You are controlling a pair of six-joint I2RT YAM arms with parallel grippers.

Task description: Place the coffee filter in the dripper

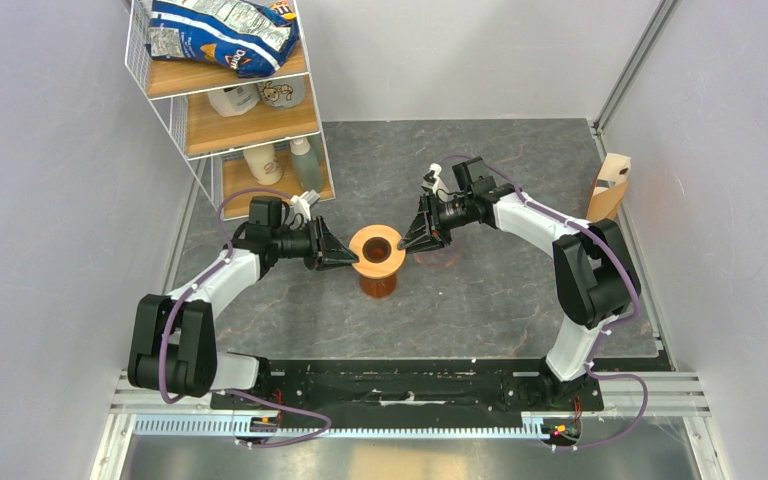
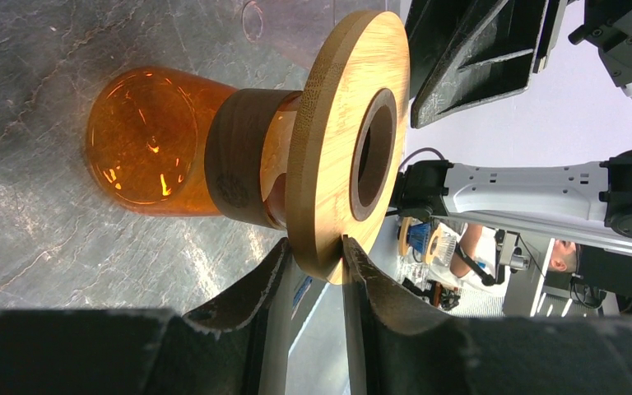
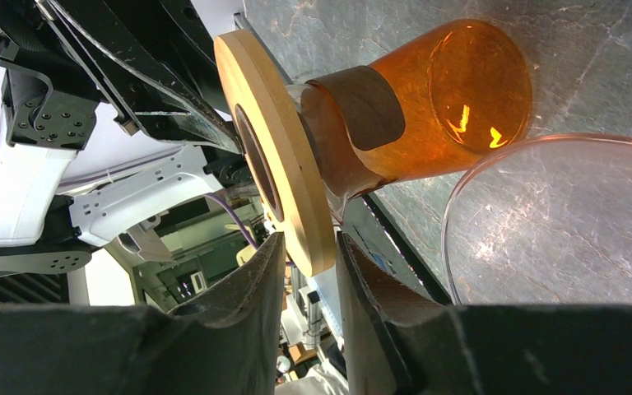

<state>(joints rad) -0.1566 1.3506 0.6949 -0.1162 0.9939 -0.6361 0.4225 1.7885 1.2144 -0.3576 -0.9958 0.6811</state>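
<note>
The dripper (image 1: pixel 377 250) is pinched by left tool (image 1: pixel 352 258) and right tool (image 1: pixel 408 243). The filter (image 1: pixel 602 207), well right of it, isn't fetched yet.

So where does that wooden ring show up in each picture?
Top external: wooden ring at dead centre, seen from above.
Left wrist: ring upper middle, seen on edge.
Right wrist: ring left of centre, seen on edge.
Shared landmark: the amber glass vessel beneath it.

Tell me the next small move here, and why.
Probably open both grippers a little, leaving the dripper seated on the amber glass vessel. The left gripper and right gripper each pinch opposite sides of its wooden rim, and no filter sits in it yet.
</note>
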